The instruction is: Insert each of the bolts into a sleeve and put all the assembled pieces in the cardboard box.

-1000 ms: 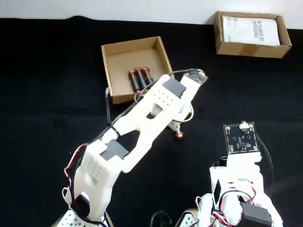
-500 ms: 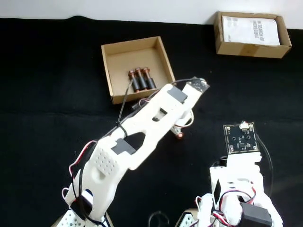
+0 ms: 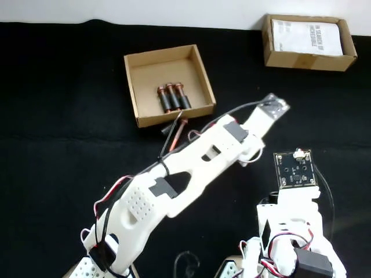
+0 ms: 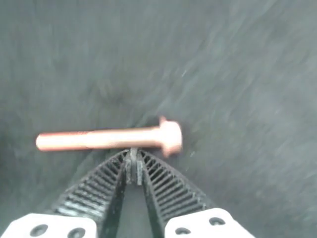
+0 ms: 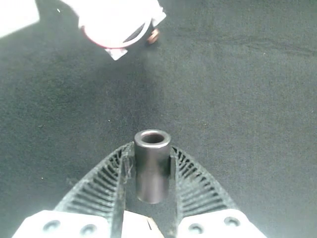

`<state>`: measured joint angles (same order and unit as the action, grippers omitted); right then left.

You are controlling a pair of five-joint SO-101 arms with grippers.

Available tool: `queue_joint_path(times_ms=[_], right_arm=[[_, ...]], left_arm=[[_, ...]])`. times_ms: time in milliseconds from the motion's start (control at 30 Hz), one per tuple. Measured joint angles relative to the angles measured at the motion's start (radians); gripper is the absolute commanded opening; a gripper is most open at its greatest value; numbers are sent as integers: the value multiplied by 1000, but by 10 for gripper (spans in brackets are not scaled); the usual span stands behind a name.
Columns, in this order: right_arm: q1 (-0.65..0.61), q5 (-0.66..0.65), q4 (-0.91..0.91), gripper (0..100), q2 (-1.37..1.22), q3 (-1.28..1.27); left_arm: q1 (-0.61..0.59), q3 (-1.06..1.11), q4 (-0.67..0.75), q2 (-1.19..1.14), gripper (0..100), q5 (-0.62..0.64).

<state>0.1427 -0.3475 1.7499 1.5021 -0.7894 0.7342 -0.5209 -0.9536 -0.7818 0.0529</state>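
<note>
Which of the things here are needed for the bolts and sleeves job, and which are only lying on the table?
Job: sleeve in the right gripper; bolt at the left gripper; another bolt beside the cardboard box; three assembled pieces inside it.
Lying about: second box holding a printed sheet.

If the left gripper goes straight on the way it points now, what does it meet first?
The copper-coloured metal bolt, lying crosswise just ahead of the left gripper; whether they touch is unclear.

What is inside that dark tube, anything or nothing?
Empty: the sleeve in the right hand shows an open, hollow bore.
</note>
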Motion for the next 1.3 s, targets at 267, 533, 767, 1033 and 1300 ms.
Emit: queue_joint_path(times_ms=[267, 533, 767, 1033, 1300], right_arm=[[0, 0, 0, 8, 0, 0], [0, 0, 0, 8, 0, 0], [0, 0, -12, 8, 0, 0], [44, 0, -12, 8, 0, -3], [54, 0, -12, 8, 0, -3]], left_arm=[[-8, -180, 3, 0, 9, 2], [-60, -276, -164, 0, 9, 2], [-110, -275, -172, -98, 22, -101], [-107, -275, -292, -112, 137, -601], [-106, -275, -315, -112, 195, -812]])
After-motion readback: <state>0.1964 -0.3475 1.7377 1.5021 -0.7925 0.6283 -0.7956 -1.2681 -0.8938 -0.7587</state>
